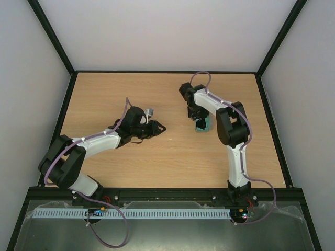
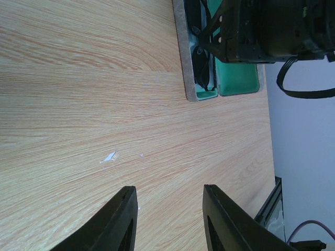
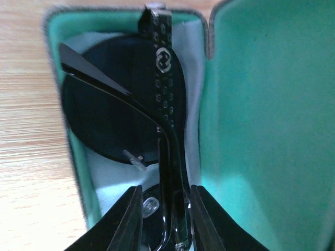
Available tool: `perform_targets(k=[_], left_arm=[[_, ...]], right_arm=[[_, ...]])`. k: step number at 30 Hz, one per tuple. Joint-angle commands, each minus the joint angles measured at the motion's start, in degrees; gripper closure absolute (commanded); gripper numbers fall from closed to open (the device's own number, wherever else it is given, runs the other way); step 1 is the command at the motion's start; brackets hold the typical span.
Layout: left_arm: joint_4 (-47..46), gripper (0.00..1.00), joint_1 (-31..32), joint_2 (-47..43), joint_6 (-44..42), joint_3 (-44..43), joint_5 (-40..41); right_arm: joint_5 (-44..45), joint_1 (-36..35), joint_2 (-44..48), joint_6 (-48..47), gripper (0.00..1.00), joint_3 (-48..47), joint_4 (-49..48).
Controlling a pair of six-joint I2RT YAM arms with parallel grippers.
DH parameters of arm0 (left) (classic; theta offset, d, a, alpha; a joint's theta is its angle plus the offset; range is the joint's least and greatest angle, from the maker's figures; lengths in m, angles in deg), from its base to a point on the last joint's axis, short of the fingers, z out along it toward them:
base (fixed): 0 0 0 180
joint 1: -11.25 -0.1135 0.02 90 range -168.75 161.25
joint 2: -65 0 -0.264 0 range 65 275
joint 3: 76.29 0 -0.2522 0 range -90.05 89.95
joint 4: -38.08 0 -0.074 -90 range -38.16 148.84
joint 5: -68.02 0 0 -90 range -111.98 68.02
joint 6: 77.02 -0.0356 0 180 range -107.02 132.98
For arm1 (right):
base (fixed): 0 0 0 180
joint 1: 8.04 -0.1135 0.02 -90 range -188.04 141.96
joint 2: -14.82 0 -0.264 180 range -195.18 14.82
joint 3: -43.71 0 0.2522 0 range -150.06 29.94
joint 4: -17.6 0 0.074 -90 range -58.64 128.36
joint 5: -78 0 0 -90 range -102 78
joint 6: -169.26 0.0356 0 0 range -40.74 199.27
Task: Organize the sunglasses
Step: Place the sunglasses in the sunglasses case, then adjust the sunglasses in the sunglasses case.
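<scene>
The small sunglasses with round dark lenses and a thin dark frame (image 3: 120, 115) lie folded inside the open grey case with the green lining (image 3: 251, 104), on a pale soft cloth (image 3: 192, 63). The lower lens is cut off at the picture's edge. The right jaws sit a little apart on each side of one thin temple arm. I cannot tell if they squeeze it. From above, the white and black right arm (image 1: 235, 151) hides the sunglasses and most of the case. The left wrist view shows the left jaws open, holding nothing, over the light wooden desk (image 2: 78, 78), well apart from the case.
</scene>
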Motion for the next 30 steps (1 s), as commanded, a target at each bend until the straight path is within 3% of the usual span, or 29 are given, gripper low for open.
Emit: perform_targets(k=[1,7,22,30], left_arm=[[-0.2,0.64,-0.2,-0.8,-0.8,-0.1,0.2],[-0.1,0.64,-0.2,-0.4,-0.9,-0.3,0.2],[1.1,0.64,-0.2,0.1,-1.5,-1.5,0.2],[0.6,0.64,-0.2,0.2,-1.5,-1.4,-0.1]], right_arm=[[-1.8,1.7,1.1,0.6,0.73,2.7,-1.0],[-1.4,2.3,1.5,0.6,0.74,4.0,-2.3],[2.0,2.3,0.6,1.0,0.94,3.9,-2.7],[4.7,2.3,1.3,1.2,0.98,3.1,-1.8]])
